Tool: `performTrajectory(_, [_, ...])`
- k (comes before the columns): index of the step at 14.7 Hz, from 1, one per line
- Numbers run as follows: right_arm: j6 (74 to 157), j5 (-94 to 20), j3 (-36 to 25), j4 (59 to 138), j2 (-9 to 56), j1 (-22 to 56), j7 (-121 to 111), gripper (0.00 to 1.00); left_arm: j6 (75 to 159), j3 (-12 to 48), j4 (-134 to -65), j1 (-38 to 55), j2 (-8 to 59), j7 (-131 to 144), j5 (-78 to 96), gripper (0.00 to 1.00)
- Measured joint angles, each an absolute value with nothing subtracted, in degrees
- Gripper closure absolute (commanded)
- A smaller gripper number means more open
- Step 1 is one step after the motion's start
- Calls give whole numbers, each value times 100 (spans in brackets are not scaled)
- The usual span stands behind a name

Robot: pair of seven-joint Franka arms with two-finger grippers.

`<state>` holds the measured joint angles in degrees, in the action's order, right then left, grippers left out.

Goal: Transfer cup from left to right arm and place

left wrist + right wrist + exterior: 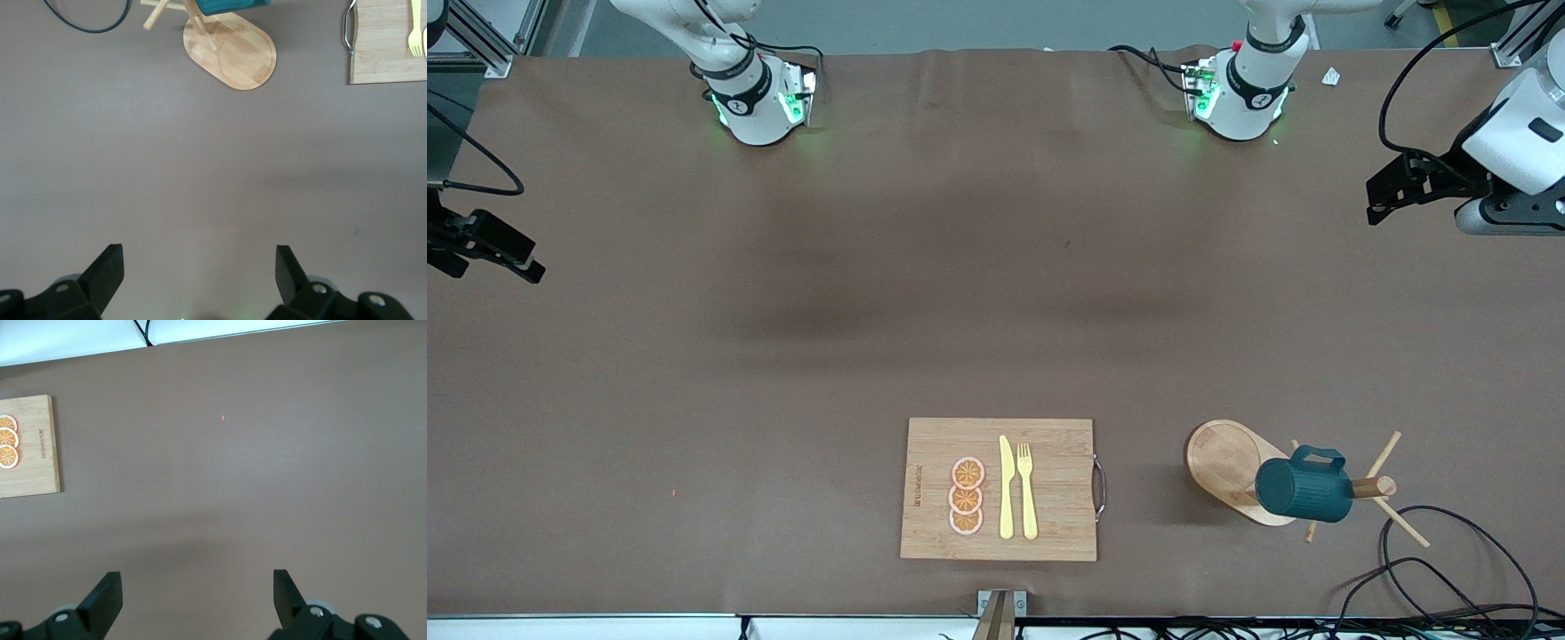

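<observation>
Nothing is done yet, as I read it. The cup [1303, 486] hangs on the peg rack [1232, 467] at the left arm's end of the bench [783, 373], beside the cutting board [1049, 453]. My left claw [199, 272] is spread and empty over bare bench; my right claw [197, 595] is also spread and empty, waiting. Pickup, handover and placing all remain.
</observation>
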<state>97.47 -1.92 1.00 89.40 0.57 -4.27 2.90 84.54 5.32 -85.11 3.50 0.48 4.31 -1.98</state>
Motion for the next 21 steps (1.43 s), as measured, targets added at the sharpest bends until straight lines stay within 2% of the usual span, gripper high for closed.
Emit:
performTrajectory(6, [9747,-192,101,8949,57,-427,290,0,8438,491,-8465,335,73,426,-198,0])
performTrajectory(10, [9747,-193,102,8951,57,-426,290,0,8511,276,-8100,290,437,426,-199,0])
performTrajectory(21, [9746,-193,103,8953,57,-426,290,0,10379,122,-7960,-366,1272,1392,957,0])
